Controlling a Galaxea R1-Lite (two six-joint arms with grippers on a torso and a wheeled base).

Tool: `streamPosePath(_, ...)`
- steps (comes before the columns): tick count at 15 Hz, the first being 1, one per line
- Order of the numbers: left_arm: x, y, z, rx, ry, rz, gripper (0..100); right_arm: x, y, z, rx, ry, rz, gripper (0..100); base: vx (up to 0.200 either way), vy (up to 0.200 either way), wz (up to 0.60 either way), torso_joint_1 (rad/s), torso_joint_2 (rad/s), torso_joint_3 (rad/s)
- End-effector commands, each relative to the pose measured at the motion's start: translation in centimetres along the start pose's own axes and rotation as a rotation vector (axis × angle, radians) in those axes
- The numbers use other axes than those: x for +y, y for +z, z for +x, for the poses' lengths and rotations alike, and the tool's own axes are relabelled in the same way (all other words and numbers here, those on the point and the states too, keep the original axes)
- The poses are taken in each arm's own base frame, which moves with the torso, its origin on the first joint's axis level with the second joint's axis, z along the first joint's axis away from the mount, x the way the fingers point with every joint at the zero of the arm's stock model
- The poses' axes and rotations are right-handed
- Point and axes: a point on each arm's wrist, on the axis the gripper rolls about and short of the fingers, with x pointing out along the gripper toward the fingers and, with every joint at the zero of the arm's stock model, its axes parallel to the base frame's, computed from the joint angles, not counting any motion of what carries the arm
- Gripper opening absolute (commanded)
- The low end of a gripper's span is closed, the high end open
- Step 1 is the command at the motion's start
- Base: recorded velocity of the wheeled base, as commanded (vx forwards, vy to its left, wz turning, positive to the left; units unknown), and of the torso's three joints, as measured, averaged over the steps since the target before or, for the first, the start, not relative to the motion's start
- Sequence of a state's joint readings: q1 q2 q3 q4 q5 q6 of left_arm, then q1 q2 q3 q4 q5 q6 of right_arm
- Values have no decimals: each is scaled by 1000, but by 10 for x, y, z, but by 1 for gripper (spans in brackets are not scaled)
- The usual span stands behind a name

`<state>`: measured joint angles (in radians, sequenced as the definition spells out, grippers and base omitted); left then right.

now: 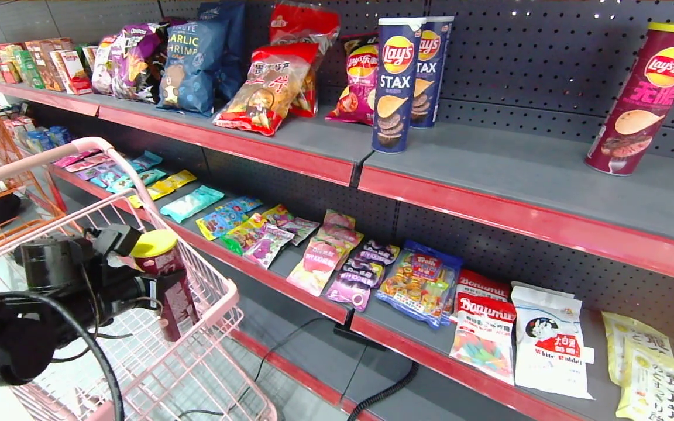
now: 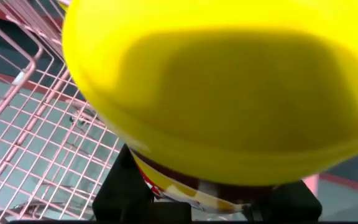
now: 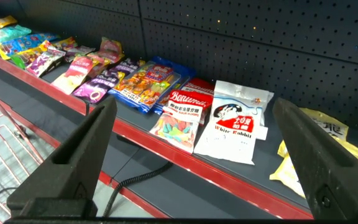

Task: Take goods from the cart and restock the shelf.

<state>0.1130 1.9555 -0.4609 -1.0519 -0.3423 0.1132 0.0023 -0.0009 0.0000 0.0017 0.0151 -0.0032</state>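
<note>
The left gripper is over the pink cart, and its jaws are closed on the sides of a maroon chip can with a yellow lid. The can's long axis is almost vertical. The lid points up and leans a little to the robot's left, and the bottom points down into the basket. The lid is higher than the cart's rim, and the lower part of the can is in front of the wire wall. In the left wrist view the yellow lid of the can is very close, with the cart's wire grid under it.

The right gripper is in front of the lower shelf, near the flat candy bags. Its jaws are wide apart and hold nothing.

On the upper shelf, a second maroon can stands at the right, lid up, with its top tilted to the right. Two blue cans stand upright near the middle, well apart from it.
</note>
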Motion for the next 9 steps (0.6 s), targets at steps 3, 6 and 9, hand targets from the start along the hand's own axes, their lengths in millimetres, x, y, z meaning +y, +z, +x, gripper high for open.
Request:
streamPosePath(3,-21,77,-93,-166,20,-6,0,0,0,0,1,1,-1,100,0,0,0,0,0,0)
streamPosePath(6,-41,97,-151,-235,14,22,0,0,0,0,1,1,0,100,0,0,0,0,0,0)
streamPosePath(9,-58,100,-197,-257,14,30,0,0,0,0,1,1,2,100,0,0,0,0,0,0)
